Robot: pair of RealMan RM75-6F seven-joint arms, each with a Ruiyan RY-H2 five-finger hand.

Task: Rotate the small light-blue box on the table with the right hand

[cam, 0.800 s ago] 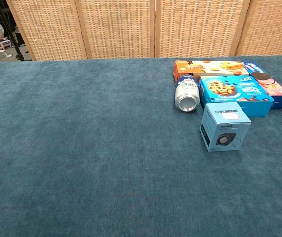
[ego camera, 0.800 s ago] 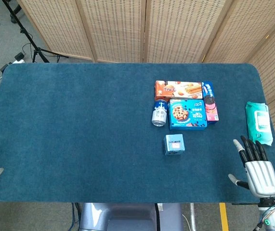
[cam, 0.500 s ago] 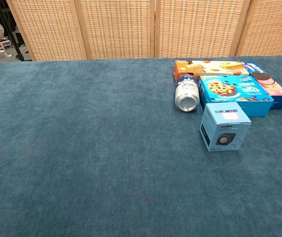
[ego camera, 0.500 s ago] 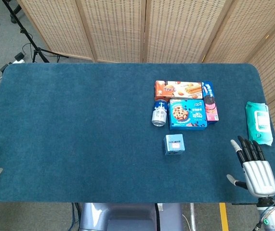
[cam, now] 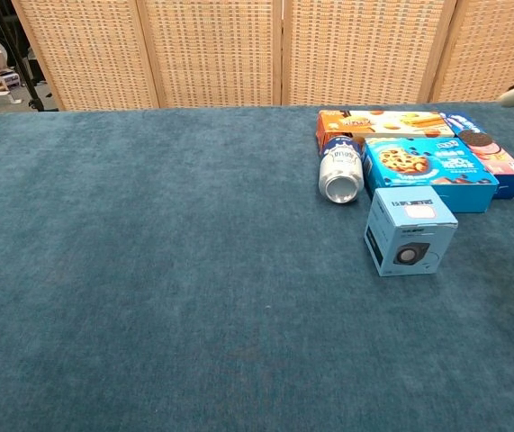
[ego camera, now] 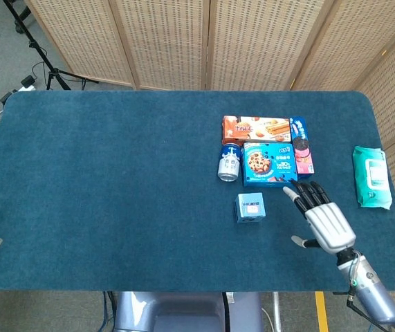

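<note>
Your small light-blue cardboard box [ego camera: 250, 207] sat lower centre-right in the head view, a white label on top; just above it lay the blue cookie box [ego camera: 270, 164]. Only the chest view showed its front face, printed with a dark round speaker [cam: 410, 254]. The head view showed your right hand [ego camera: 319, 216], fingers spread and holding nothing, near the box's right side without touching it.
</note>
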